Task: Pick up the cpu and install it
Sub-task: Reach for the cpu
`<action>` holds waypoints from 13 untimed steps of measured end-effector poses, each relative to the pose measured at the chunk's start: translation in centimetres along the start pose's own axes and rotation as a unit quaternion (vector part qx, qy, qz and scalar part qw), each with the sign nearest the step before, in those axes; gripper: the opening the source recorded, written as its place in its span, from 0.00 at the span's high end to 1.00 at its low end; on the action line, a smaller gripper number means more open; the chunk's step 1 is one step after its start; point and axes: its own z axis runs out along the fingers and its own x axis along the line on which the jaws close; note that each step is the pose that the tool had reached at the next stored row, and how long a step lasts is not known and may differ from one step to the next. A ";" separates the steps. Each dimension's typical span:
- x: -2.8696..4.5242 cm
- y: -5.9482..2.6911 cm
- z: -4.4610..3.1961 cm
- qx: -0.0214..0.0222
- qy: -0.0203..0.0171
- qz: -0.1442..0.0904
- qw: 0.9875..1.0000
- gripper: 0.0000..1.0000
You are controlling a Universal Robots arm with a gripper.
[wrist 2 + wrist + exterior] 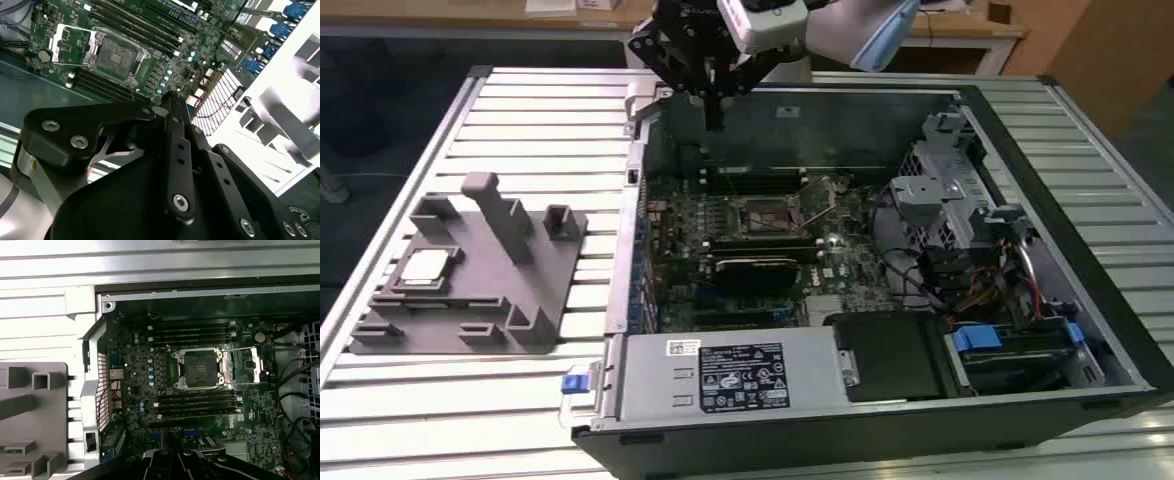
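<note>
Gripper point(714, 124) pinched closed and empty above open case point(881, 440), cpu point(427, 268) resting on grey fixture point(544, 292)

The cpu point(427, 266) is silvery-grey with a pale edge; the fixture block point(487, 305) is plain matte grey. The motherboard point(851, 262) is green, its socket point(199, 369) black inside a shiny metal frame. The gripper point(714, 122) is black, and the table point(534, 130) is pale and ribbed in stripes.
</note>
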 end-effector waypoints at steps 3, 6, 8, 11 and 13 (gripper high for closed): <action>0.00 0.00 0.00 0.000 0.000 0.000 1.000 0.89; 0.00 0.00 0.00 0.000 0.000 0.000 1.000 0.89; 0.00 0.00 0.00 0.000 0.000 0.000 1.000 0.89; 0.00 0.00 0.00 0.000 0.000 0.000 1.000 0.89; 0.06 0.00 0.00 0.000 0.000 0.000 1.000 0.89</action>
